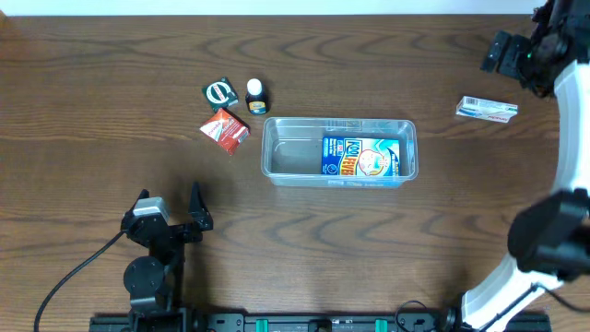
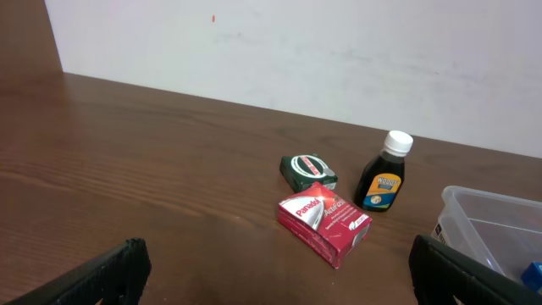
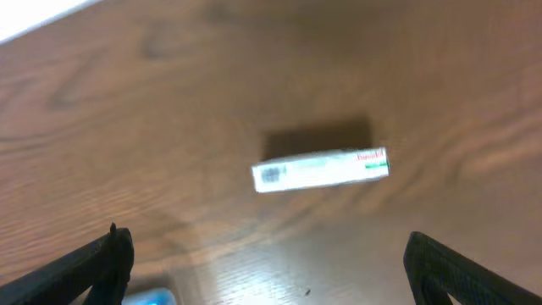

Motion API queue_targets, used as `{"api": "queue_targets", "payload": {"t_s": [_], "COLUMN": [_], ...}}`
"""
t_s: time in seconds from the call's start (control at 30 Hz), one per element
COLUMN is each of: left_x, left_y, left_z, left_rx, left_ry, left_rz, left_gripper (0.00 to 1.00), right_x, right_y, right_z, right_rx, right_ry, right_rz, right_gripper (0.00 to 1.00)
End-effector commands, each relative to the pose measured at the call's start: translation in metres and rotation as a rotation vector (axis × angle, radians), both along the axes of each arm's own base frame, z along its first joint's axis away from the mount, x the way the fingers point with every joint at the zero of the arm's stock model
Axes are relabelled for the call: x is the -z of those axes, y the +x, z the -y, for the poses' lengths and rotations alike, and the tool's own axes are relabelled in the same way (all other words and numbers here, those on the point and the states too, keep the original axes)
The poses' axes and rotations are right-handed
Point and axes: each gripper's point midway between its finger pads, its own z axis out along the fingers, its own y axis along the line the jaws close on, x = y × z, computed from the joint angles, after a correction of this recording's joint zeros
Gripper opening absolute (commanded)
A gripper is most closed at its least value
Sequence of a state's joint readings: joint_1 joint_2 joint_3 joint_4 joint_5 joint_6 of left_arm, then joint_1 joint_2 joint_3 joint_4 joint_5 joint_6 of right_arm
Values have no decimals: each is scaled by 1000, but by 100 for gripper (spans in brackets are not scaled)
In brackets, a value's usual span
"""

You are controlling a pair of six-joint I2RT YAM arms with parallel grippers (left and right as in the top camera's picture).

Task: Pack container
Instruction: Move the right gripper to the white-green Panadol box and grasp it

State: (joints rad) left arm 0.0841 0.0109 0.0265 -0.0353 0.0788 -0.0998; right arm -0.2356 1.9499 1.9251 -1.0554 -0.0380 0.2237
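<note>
Hovering wide open and empty with right gripper [image 3: 267,254] near white box [image 1: 486,109] at far right, well right of mid-table container [image 1: 290,155]; left gripper [image 1: 171,207], equally wide, much farther off at near left. Lying lengthwise along the jaws' closing line per the right wrist view, so probably needing a wrist turn. Only overhead placing box and whole container together.

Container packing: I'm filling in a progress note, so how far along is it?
Done: one blue packet lies in the container. In hand: nothing; the left gripper and right gripper are both open and empty, the right one near the white box. To do: white box, red box, green box and dark bottle sit on the table outside it.
</note>
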Motion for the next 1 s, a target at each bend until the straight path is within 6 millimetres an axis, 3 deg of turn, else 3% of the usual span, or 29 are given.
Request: {"api": "queue_targets", "payload": {"t_s": [0.0,0.13,0.33,0.47,0.63,0.97], "left_x": [17,17,17,17,17,17], "left_y": [0,0,0,0,0,0], "left_z": [0,0,0,0,0,0], "left_rx": [1,1,1,1,1,1], "left_ry": [9,9,9,9,9,9], "left_rz": [-46,-47,-47,-47,-47,-47], "left_gripper": [98,98,98,98,98,98], "right_x": [37,57,69,84,106,126], "right_y": [4,9,13,7,0,3], "right_z": [13,15,16,27,23,22], "right_rx": [138,259,304,554,732,756], "right_ry": [88,193,208,219,225,164], "right_rz": [-76,-86,-89,-113,-147,-114], "right_gripper": [99,99,99,99,98,95]}}
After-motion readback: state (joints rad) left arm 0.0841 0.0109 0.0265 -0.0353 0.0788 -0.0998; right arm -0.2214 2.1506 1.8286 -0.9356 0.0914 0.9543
